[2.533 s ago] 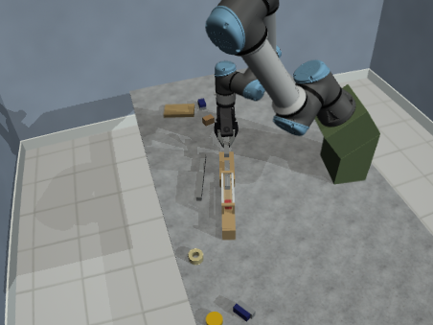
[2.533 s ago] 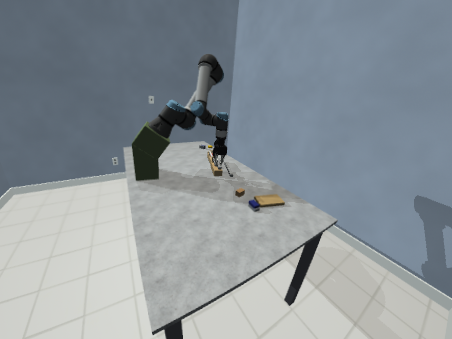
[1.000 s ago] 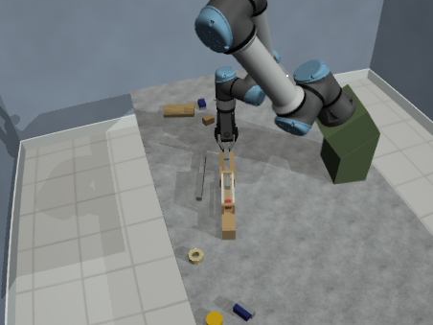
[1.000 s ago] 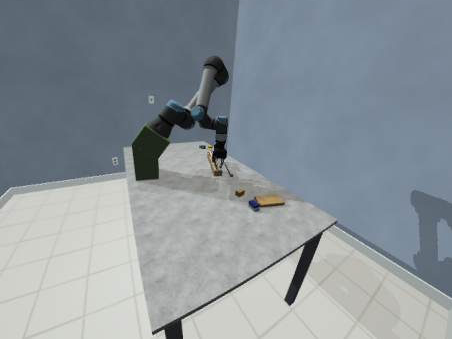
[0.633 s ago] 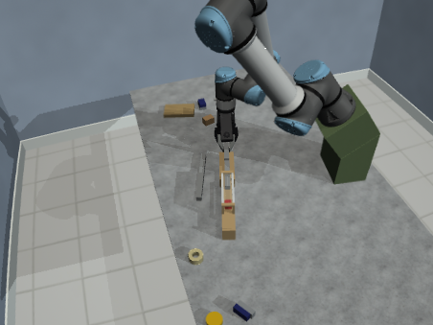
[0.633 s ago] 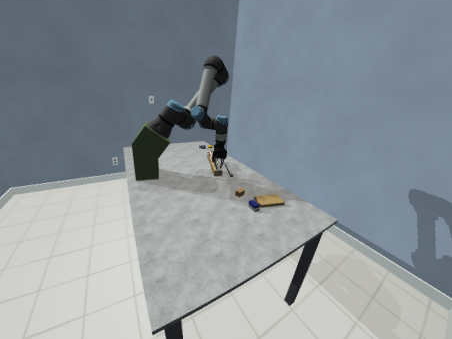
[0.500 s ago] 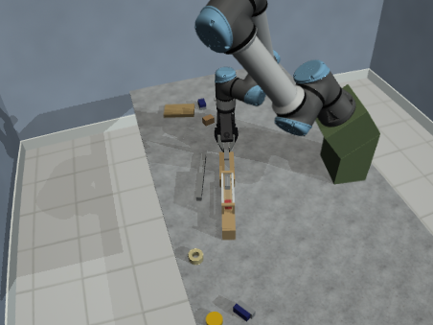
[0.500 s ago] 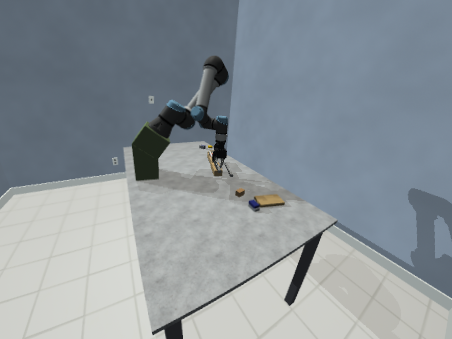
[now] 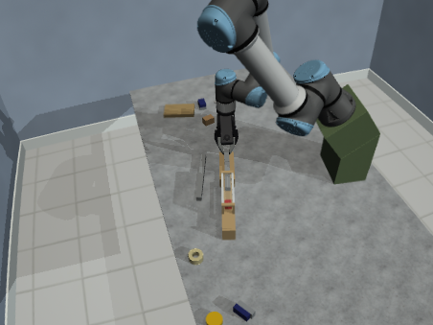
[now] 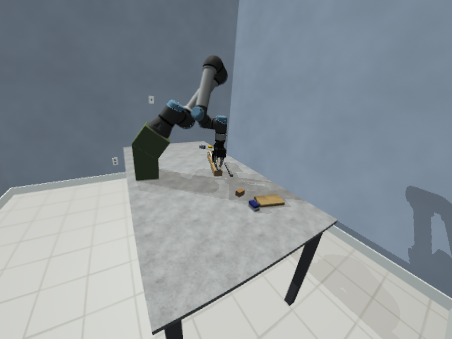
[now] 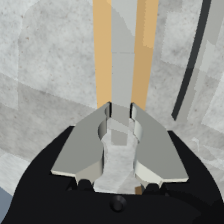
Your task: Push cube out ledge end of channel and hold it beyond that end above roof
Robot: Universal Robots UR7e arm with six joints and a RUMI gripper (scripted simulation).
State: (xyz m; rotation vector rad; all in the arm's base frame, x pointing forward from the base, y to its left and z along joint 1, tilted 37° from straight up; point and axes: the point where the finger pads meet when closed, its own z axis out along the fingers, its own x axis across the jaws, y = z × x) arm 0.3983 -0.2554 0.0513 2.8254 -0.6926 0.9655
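The arm reaches down from its dark green pedestal (image 9: 352, 155) to the grey table (image 10: 200, 247). The gripper (image 9: 225, 147) hangs at the far end of the long wooden channel (image 9: 228, 227), which lies on the table top and runs from far to near in the top view. Its fingers are pressed together on a light grey stick (image 11: 117, 165); they cannot close fully because this stick is between them. In the wrist view the stick goes straight forward from the fingers and lies between the two orange walls of the channel, like a pale strip inside it.

The cube (image 9: 229, 206) is small and red. It sits inside the channel, in the near half, and I see it through the open part of the roof. It is not out of the channel. The near end of the channel looks like a closed wooden block from above, and I cannot tell the ledge or the lip there.

Left of the channel, a thin dark rod (image 9: 199, 181) lies on the table, almost parallel to it. Far from the gripper there are a flat wooden board (image 9: 179, 110), a small blue block (image 9: 201, 104) and a small brown block (image 9: 208, 120). Near the front edge I see a pale ring (image 9: 195, 255), a yellow disc (image 9: 214, 318) and a dark blue bar (image 9: 241, 312).
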